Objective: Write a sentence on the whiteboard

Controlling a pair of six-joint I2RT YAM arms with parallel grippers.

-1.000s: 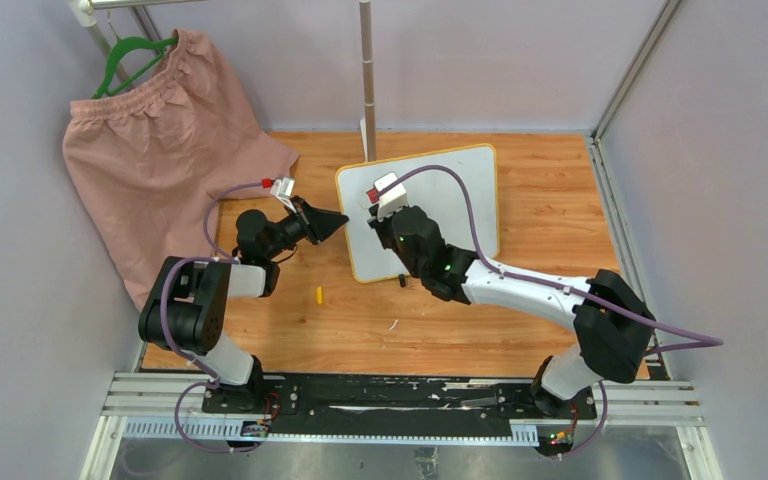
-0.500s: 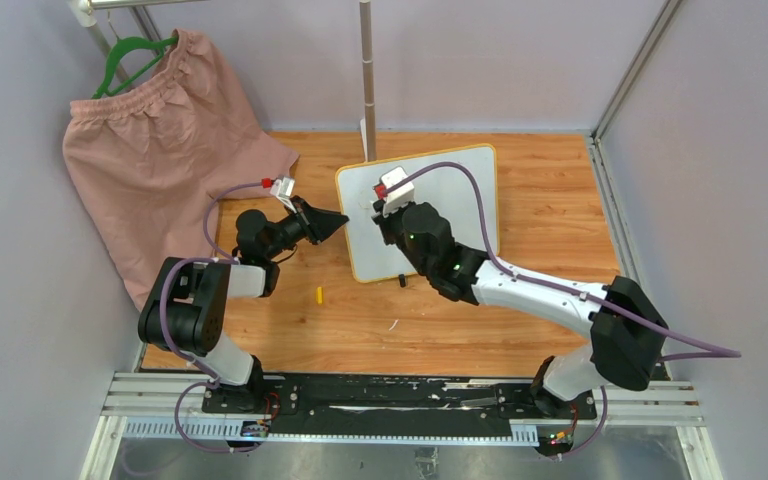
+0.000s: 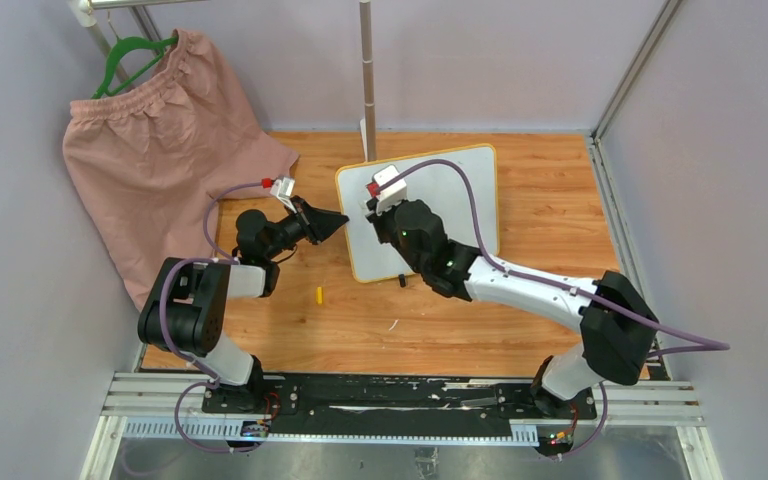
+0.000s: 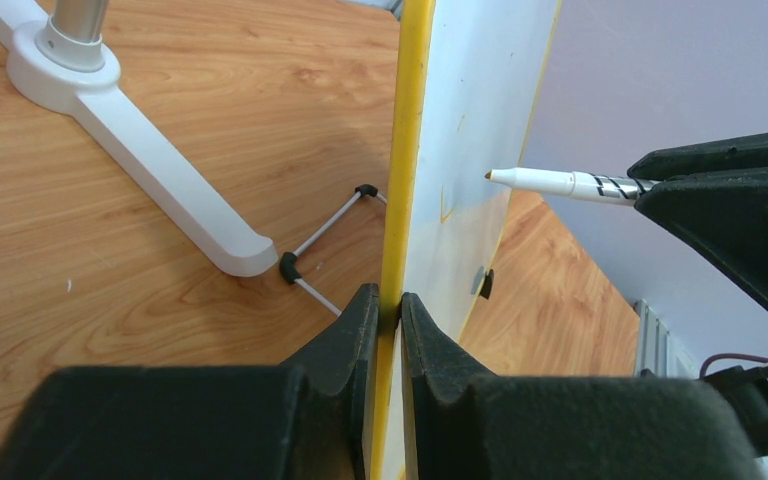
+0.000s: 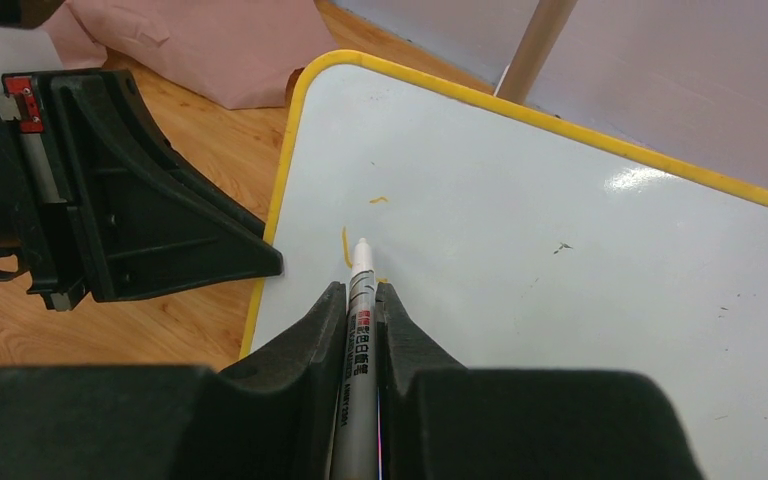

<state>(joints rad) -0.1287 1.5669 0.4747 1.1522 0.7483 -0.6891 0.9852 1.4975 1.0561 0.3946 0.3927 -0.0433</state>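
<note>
While it stands upright, whiteboard (image 5: 580,300) white, yellow-framed — few short yellow strokes (image 5: 346,247).

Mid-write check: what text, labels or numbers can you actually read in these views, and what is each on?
On the marker barrel: small red and dark print, too blurred to read.
On the whiteboard: only a few short yellow strokes, no readable letter or word.
Nothing else carries readable text.
</note>
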